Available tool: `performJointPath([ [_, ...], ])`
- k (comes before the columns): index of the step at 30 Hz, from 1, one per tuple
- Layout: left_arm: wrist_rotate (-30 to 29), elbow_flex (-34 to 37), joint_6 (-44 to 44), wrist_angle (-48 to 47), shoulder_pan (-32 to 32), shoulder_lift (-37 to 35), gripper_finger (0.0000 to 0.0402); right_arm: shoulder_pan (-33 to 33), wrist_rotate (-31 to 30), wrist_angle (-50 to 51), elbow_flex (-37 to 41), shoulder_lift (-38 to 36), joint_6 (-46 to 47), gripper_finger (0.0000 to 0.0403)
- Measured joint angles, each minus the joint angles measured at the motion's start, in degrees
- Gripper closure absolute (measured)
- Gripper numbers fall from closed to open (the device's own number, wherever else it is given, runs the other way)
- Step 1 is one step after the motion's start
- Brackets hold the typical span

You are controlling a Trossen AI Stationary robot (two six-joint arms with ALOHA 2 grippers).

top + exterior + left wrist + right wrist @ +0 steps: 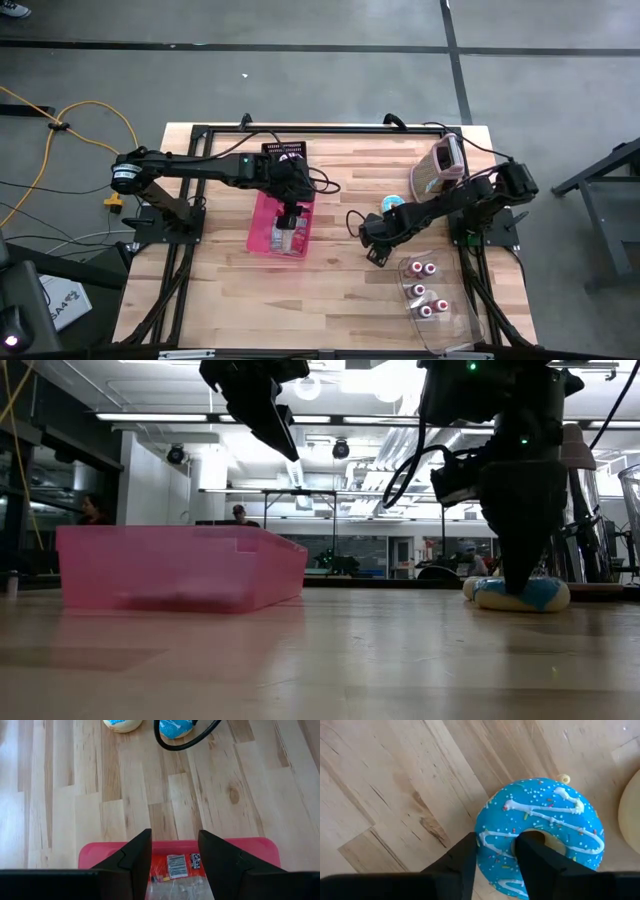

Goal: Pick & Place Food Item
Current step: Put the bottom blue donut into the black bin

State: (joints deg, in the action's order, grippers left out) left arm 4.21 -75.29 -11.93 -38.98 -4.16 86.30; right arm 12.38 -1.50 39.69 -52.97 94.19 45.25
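Note:
A blue-iced donut with white drizzle and sprinkles lies flat on the wooden table, right of centre. My right gripper points down and is closing on it; in the low view it stands on the donut. A second, blue-iced donut lies just beyond on the table. My left gripper hangs open above the pink bin, where a clear packet lies. My right gripper has the blue donut's ring between its two fingers. One finger is in the centre hole and the other is at the outer edge. The fingers come from above, pointing down. The donut lies flat on the table.
A clear plastic tray holding red-topped pieces lies at the near right. A pink-and-white bag stands at the far right. A black object sits behind the bin. Bare wood lies between the bin and the donuts.

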Motion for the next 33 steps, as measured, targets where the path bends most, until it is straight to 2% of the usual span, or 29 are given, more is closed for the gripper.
performJointPath([
  [10,0.0,0.0,0.3,0.0,0.0,0.0,0.0247,0.0,0.0,0.0,0.0,0.0,0.0,0.0335],
  [18,0.0,0.0,0.4,-0.1,0.0,0.0,0.0247,0.0,2.5,0.1,0.0,-0.8,-0.8,0.0347],
  [27,0.0,0.0,-0.4,0.0,0.0,0.0,0.0247,0.3,6.4,0.3,-1.2,-9.0,-4.0,0.0347],
  [33,2.0,0.0,-3.3,0.2,0.0,0.0,0.0247,0.4,6.8,-4.8,-3.4,-15.8,-8.0,0.0348],
])
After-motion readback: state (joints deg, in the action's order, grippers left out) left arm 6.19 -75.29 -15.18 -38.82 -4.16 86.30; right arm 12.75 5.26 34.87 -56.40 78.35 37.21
